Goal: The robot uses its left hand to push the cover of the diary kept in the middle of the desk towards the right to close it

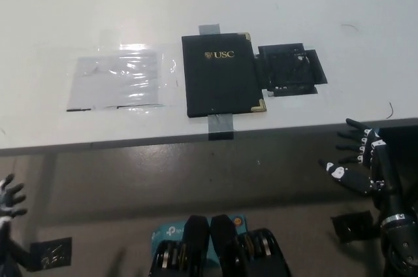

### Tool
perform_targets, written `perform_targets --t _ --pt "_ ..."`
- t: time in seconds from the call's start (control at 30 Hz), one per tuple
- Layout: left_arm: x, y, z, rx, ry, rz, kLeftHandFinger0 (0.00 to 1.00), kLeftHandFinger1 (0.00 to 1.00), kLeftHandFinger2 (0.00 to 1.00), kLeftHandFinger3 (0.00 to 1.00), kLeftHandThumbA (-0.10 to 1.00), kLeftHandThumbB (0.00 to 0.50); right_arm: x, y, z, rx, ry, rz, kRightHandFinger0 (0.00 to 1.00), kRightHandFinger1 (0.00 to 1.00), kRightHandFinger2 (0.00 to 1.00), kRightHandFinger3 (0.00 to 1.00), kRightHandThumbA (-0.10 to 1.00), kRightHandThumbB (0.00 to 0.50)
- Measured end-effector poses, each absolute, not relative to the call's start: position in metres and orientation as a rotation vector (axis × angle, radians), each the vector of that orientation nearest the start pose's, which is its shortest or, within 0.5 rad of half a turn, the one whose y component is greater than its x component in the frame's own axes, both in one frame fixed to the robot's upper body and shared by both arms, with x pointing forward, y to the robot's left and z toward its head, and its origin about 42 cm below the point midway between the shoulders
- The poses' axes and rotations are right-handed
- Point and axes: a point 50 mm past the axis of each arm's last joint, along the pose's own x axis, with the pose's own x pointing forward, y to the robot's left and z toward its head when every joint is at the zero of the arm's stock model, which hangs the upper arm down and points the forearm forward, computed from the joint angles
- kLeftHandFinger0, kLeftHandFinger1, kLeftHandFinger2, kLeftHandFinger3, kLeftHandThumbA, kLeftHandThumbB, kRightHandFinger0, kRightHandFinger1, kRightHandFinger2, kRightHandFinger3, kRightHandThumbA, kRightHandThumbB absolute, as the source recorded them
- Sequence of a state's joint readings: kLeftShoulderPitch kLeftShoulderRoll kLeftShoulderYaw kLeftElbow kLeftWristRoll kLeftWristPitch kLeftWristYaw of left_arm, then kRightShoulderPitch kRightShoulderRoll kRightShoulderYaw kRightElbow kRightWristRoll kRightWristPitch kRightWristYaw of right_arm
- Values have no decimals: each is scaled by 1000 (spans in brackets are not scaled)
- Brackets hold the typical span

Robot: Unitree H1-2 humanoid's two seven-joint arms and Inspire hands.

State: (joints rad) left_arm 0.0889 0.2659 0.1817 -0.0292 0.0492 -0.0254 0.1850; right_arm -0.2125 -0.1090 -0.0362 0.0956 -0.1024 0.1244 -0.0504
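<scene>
Black rectangular diary point(221, 83) with gold "USC" lettering and gold corner caps lies closed, cover up, mid-desk on the white desk point(274, 2), near its front edge. Grey tape strips point(220, 125) show at its top and bottom edges. Black square patch point(290, 68) touches its right side. Clear plastic sheet point(120, 81) lies flat to its left, apart. Left hand point(9, 200) sits low at picture's lower left, below desk level, mostly cut off; finger state unclear. Black right hand point(356, 159) rests below desk edge at right, fingers spread, holding nothing.
</scene>
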Motion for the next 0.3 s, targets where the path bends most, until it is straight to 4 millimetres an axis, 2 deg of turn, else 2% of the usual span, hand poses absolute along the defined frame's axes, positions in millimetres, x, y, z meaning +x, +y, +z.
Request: perform_targets --t 0.07,0.1,0.13,0.23,0.3 --pt "242 370 97 264 8 422 581 682 729 803 1000 278 354 -246 130 -207 1 -66 472 621 728 852 868 86" --pt "240 374 92 237 14 445 579 677 724 791 1000 311 355 -246 131 -207 -1 -67 469 617 727 853 862 94" --pt "238 378 88 201 17 468 566 665 711 775 1000 313 355 -247 132 -206 -4 -68 469 616 725 852 858 94" --pt "239 381 88 129 0 491 523 641 695 766 1000 290 358 -247 135 -200 -11 -70 465 619 727 854 852 79" --pt "241 382 90 98 -15 493 547 664 712 782 1000 330 358 -246 136 -198 -14 -70 462 624 736 858 856 82"
